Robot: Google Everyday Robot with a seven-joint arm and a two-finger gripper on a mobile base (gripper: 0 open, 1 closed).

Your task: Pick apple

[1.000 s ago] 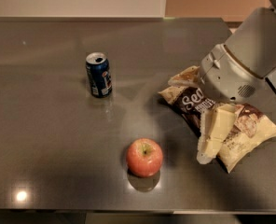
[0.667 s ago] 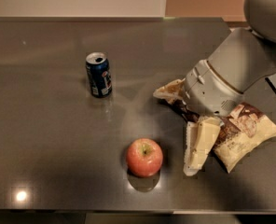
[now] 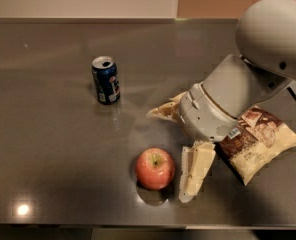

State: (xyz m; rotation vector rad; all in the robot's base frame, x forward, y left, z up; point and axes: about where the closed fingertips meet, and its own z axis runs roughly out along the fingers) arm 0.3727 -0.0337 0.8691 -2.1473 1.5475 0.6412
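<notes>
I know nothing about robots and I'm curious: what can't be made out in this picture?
Camera view:
- Snack bag: its left part is hidden under the arm.
- Arm: cut off by the right edge.

Dim, warm light is seen. A bright spot is thrown on the table (image 3: pixel 48 149) near its front edge. A shadow is cast under the apple (image 3: pixel 155 168), just beside the gripper (image 3: pixel 188 194).
</notes>
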